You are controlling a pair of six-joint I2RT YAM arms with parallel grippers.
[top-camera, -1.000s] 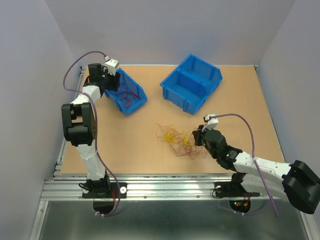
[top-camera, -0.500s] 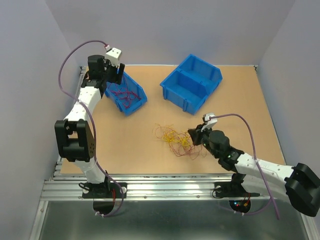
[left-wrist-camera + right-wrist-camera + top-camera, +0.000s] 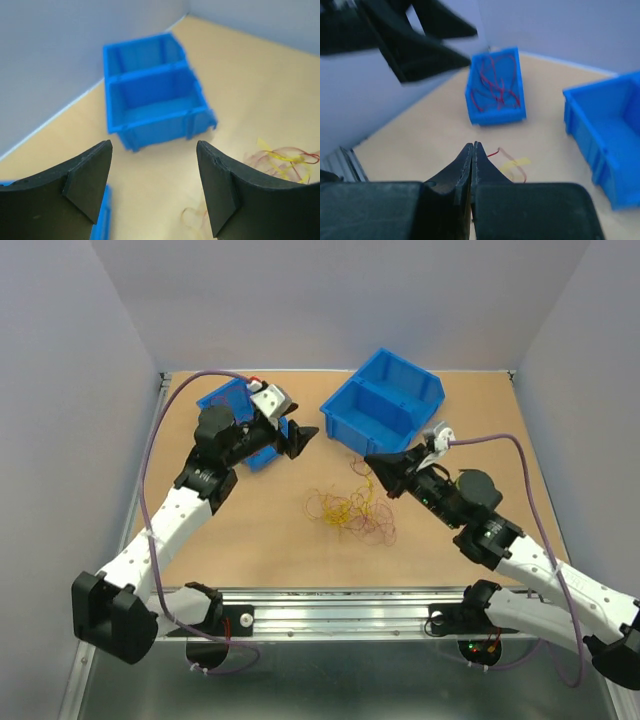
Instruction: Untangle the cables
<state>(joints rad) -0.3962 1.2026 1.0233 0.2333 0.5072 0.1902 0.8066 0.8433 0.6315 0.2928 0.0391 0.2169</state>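
The cables (image 3: 350, 508) are a loose tangle of red, orange and yellow wires on the table's middle. They also show at the right edge of the left wrist view (image 3: 280, 160). My right gripper (image 3: 371, 461) is shut, raised just behind the tangle, and thin strands rise from the tangle to its tip. In the right wrist view the jaws (image 3: 472, 146) are pressed together, with a red and yellow strand (image 3: 511, 163) coming out beside them. My left gripper (image 3: 298, 434) hangs open and empty over the table left of the tangle (image 3: 154, 146).
A small blue bin (image 3: 232, 412) with several red wires stands at the back left, partly hidden by my left arm; the right wrist view shows it too (image 3: 495, 92). A two-compartment blue bin (image 3: 385, 405) stands at the back centre (image 3: 152, 92). Grey walls enclose the table.
My left arm has swung from the small bin toward the table's middle, gripper open. My right gripper has closed and lifted back from the tangle, drawing strands upward.
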